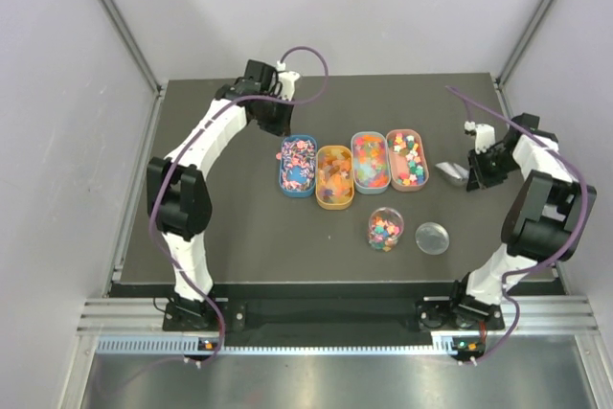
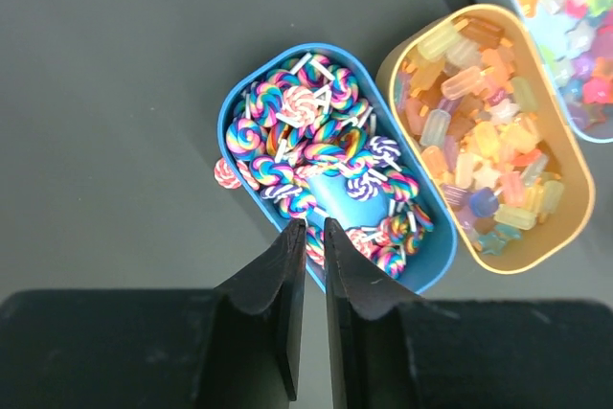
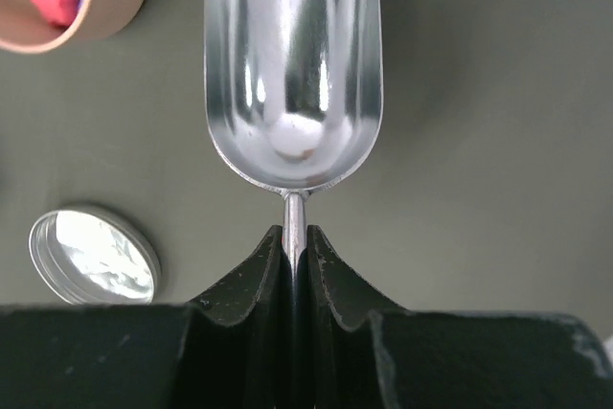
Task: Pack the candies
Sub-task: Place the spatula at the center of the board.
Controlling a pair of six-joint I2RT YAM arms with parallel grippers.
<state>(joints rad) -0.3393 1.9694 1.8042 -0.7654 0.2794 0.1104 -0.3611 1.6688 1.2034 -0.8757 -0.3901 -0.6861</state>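
I judge the packing begun but well short of done. The bulk sits unpacked in four oval plastic trays in a row mid-table: the blue oval tray (image 1: 282,175), the orange oval tray (image 1: 334,206), the grey-blue oval tray (image 1: 370,191) and the tan oval tray (image 1: 407,189), each loaded with candies (image 2: 306,141). The clear round jar (image 1: 386,229), standing near the row on my side, holds some mixed candies; how full it is I cannot tell from above. Its round silver lid (image 1: 433,238) lies off just beside it, so capping is left. My right pincer (image 3: 295,237) is clamped on the thin handle of the silver metal scoop (image 3: 292,64), whose bowl shows no candy that I can make out. My left pincer (image 2: 309,232) hovers over one end of the blue oval tray, jaws barely parted with nothing between them. One stray swirl candy (image 2: 226,173) lies on the table just beside that tray's rim.

Plain white walls (image 1: 383,7) with metal corner posts (image 1: 115,16) close the cell; inside them lies the matt dark-grey tabletop (image 1: 239,237).
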